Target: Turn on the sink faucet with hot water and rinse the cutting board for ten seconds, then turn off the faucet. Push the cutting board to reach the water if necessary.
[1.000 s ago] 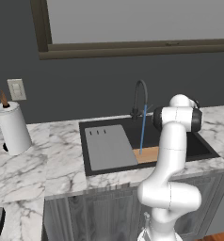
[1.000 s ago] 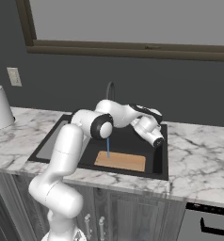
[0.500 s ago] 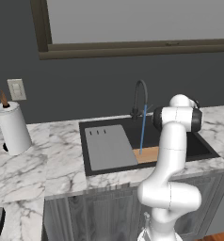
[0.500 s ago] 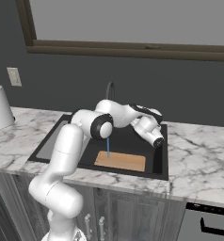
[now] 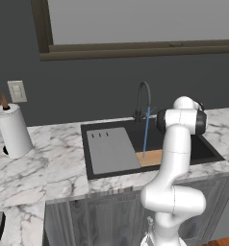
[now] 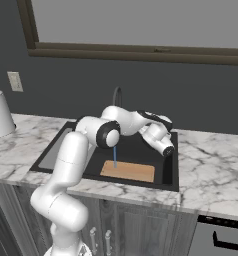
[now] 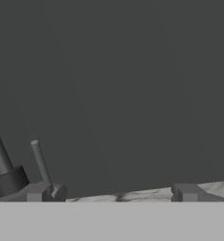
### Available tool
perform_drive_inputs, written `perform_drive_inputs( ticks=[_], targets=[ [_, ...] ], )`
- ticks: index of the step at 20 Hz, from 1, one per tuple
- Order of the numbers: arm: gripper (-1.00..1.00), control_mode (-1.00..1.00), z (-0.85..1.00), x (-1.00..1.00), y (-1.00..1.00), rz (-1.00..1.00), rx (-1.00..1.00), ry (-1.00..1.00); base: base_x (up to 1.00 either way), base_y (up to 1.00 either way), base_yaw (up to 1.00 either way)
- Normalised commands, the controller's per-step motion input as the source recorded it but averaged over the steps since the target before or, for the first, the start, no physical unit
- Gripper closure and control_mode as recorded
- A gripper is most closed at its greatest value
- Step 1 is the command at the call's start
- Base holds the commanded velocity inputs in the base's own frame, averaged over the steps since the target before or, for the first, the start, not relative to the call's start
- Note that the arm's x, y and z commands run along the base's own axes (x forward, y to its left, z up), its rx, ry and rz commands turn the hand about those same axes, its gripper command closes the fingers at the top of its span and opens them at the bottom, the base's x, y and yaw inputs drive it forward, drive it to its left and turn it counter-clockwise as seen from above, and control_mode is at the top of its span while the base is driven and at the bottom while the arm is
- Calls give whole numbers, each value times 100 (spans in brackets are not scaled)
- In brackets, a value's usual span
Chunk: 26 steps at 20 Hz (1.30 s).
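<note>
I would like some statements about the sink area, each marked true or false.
1. The water is running and lands on the cutting board. True.
2. The cutting board lies on the marble counter. False: it lies inside the sink.
3. The gripper is shut on the faucet lever. False: its jaws are open and hold nothing.
4. A paper towel roll stands upright on the counter. True.
5. The sink faucet is white. False: it is dark.

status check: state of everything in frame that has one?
faucet: on
water: running, landing on the cutting board
cutting board: flat in the sink, under the stream
sink: holds the board and a grey panel
gripper: open, empty, near the faucet lever
</note>
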Motion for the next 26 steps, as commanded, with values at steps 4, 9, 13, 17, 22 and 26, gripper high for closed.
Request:
perform_drive_inputs(
  ticks=[4,9,13,17,22,26],
  targets=[
    [-100,-100,0,0,0,0,0,0,0,0,0],
    [-100,-100,0,0,0,0,0,0,0,0,0],
    [-100,-100,0,0,0,0,0,0,0,0,0],
    [-100,-100,0,0,0,0,0,0,0,0,0],
    [-100,-100,0,0,0,0,0,0,0,0,0],
    [-100,-100,0,0,0,0,0,0,0,0,0]
  ],
)
